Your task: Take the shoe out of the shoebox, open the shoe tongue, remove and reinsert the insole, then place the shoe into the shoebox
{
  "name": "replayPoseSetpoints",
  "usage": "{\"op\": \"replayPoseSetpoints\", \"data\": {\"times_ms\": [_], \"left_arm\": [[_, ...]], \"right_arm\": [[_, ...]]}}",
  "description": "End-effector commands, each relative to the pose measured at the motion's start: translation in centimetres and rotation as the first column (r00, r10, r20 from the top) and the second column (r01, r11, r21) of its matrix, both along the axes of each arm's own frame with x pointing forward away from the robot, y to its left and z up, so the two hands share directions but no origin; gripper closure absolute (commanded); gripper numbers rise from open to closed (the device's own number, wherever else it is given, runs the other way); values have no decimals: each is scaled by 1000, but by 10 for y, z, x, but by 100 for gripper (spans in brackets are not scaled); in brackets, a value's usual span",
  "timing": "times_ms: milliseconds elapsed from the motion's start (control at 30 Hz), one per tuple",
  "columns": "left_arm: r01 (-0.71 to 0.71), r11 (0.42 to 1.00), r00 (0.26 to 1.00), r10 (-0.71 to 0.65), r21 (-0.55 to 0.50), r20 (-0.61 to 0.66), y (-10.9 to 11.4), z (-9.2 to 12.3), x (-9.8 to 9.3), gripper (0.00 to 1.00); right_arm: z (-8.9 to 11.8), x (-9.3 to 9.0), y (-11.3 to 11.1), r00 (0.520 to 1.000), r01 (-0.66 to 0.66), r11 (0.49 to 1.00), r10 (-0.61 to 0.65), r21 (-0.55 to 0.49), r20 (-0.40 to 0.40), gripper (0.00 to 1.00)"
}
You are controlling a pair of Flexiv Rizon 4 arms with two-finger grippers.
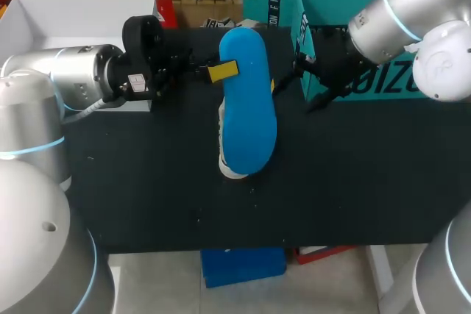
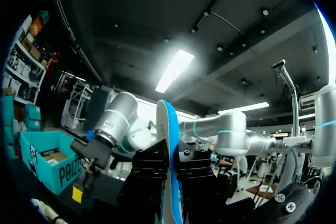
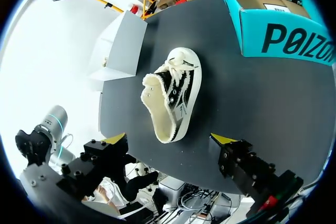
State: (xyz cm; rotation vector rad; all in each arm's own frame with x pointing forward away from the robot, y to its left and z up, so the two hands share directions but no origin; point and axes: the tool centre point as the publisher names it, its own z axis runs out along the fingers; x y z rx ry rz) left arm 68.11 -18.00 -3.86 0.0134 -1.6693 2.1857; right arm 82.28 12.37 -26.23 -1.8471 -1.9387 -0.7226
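The left gripper (image 1: 212, 71) is clamped on one end of the blue insole (image 1: 249, 101) — light, thin and likely floppy, so an end pinch suits it — which juts ahead of its fingers over the shoe (image 3: 173, 95), itself lying just ahead of the right gripper (image 3: 169, 141), fingers spread.

One shoe (image 3: 173, 94), one insole (image 1: 248, 101) (blue), one teal shoebox (image 3: 283, 35) and one white box (image 3: 123, 45).

- My black table (image 1: 184, 196), matte top, fills the middle of the head frame; front edge runs along the lower part.
- White open box (image 1: 73, 16) on it, upper left.
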Motion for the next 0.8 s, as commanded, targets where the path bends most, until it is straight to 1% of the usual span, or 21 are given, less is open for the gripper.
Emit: {"op": "replayPoseSetpoints", "data": {"times_ms": [33, 267, 333, 367, 567, 633, 800], "left_arm": [[-3, 1000, 1000, 3, -1, 1, -1, -1, -1, 100], [-3, 1000, 1000, 3, -1, 1, -1, -1, -1, 100], [-3, 1000, 1000, 3, -1, 1, -1, -1, -1, 100], [-3, 1000, 1000, 3, -1, 1, -1, -1, -1, 100], [-3, 1000, 1000, 3, -1, 1, -1, -1, -1, 100], [-3, 1000, 1000, 3, -1, 1, -1, -1, -1, 100], [-3, 1000, 1000, 3, -1, 1, -1, -1, -1, 100]], "right_arm": [[1, 0, 1, 1000, 1, 1000, -1, -2, 0, 0], [1, 0, 1, 1000, 1, 1000, -1, -2, 0, 0], [3, -3, -2, 1000, 2, 983, 1, 182, -18, 0], [5, -4, -4, 1000, 7, 974, -3, 228, -16, 0], [8, -3, -4, 1000, -11, 945, 15, 327, -10, 0], [11, -3, -1, 1000, -15, 940, 17, 340, -3, 0], [16, -3, 3, 1000, -25, 899, 29, 437, -1, 0]]}}
